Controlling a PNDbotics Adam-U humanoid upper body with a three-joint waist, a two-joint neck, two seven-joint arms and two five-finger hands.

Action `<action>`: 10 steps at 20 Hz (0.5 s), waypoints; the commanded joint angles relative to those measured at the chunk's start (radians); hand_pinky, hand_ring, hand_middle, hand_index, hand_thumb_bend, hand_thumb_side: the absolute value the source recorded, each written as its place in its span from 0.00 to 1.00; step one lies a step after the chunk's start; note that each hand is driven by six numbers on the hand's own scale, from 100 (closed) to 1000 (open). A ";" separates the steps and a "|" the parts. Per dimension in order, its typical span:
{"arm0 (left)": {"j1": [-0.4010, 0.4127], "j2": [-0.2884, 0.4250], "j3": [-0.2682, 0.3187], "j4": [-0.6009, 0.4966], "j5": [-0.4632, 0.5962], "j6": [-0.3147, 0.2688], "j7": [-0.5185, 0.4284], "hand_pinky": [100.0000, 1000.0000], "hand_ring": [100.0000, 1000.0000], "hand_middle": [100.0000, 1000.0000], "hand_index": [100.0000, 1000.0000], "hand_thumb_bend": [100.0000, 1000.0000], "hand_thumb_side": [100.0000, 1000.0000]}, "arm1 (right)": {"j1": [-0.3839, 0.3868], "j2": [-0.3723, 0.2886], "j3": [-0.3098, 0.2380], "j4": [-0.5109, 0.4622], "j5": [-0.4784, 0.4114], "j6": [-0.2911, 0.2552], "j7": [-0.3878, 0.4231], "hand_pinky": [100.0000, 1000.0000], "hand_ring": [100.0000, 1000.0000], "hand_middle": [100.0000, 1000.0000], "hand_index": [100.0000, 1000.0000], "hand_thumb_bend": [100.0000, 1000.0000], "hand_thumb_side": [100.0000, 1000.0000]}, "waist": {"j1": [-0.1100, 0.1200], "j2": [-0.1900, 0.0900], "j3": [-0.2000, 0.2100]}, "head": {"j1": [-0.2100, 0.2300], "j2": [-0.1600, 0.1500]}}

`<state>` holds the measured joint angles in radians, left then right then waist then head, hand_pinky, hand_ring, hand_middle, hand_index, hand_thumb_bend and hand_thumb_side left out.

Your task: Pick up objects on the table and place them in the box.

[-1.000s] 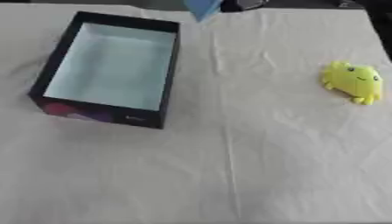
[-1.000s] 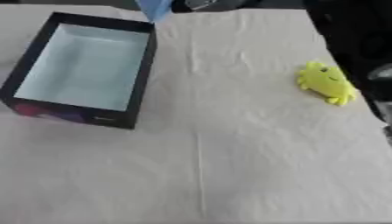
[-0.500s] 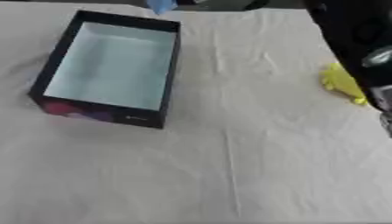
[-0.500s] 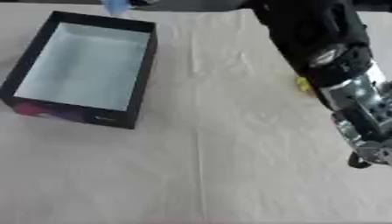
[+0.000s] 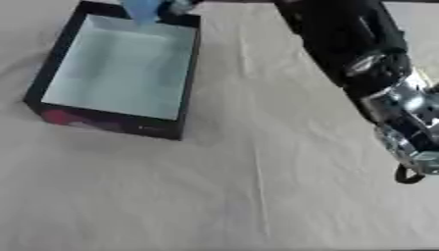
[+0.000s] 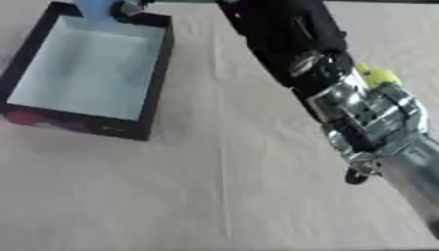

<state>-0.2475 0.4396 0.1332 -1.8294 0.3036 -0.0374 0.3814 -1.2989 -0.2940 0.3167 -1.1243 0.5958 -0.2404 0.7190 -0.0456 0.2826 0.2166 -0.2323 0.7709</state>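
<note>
An open black box (image 5: pixel 184 73) with a pale inside stands at the upper left and looks empty. My right arm (image 6: pixel 343 98), black above and silver lower down, crosses the right half of both views from the top edge to the lower right. I cannot make out its hand. A yellow toy (image 6: pixel 378 76) peeks out just right of the arm in the right eye view and is hidden in the left eye view. A blue thing (image 5: pixel 141 7) shows at the top edge over the box's far wall, with something dark beside it. What holds it is partly out of sight.
The table is covered by a cream cloth (image 5: pixel 171 196) with a crease running down the middle. The box has a coloured patch (image 5: pixel 60 117) on its near wall. Bare cloth fills the front and the centre.
My right arm has swung in from the right and now covers most of the yellow toy. The blue thing at the top edge has drifted left along the box's far wall.
</note>
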 commanded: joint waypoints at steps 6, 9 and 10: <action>-0.030 0.010 0.006 -0.021 0.002 0.000 -0.001 0.78 0.63 0.78 0.81 0.35 0.67 | -0.012 0.037 -0.007 0.065 0.045 -0.032 -0.033 0.87 0.66 0.41 0.56 0.30 0.00 | -0.002 0.006 0.031 | -0.027 -0.001; -0.035 0.010 0.010 -0.022 0.003 -0.002 0.006 0.78 0.63 0.78 0.81 0.35 0.67 | 0.000 0.052 -0.003 0.081 0.056 -0.041 -0.035 0.87 0.67 0.44 0.59 0.31 0.00 | -0.003 0.011 0.042 | -0.031 -0.005; -0.036 0.010 0.011 -0.022 0.003 -0.003 0.008 0.78 0.63 0.78 0.81 0.35 0.67 | 0.004 0.056 -0.001 0.085 0.063 -0.044 -0.037 0.87 0.68 0.45 0.61 0.32 0.00 | -0.003 0.012 0.044 | -0.032 -0.007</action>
<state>-0.2712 0.4307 0.1332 -1.8325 0.3074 -0.0389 0.3847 -1.2755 -0.2363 0.3173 -1.0361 0.6492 -0.2784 0.6845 -0.0564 0.3107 0.2582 -0.2593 0.7707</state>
